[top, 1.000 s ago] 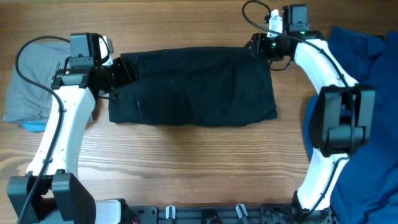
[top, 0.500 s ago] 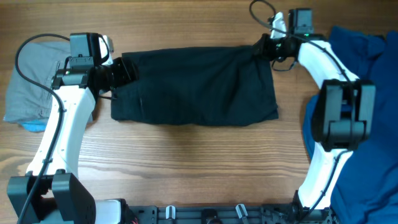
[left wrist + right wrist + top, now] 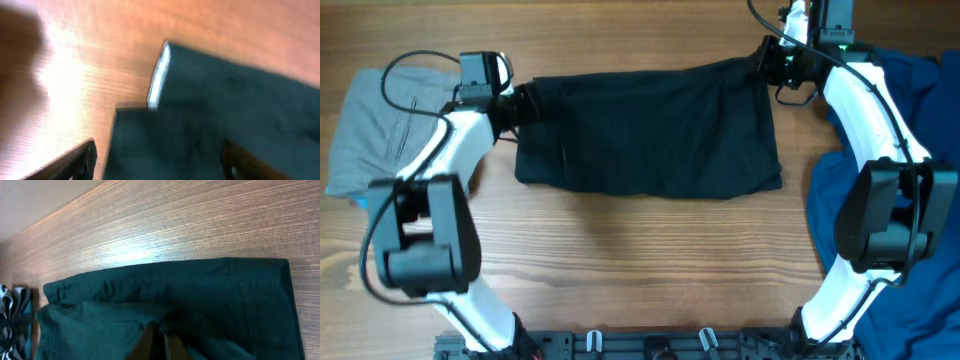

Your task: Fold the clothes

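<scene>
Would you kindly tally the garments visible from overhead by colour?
Black garment: 1
Grey garment: 1
Blue garment: 1, though it may be several bunched together
Total: 3

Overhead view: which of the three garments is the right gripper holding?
The black garment in the middle: the right gripper pinches its upper right corner. The grey garment lies at the left, the blue garment at the right.

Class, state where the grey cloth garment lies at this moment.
Overhead view: the grey cloth garment lies at the far left of the wooden table, left of the black cloth garment.
</scene>
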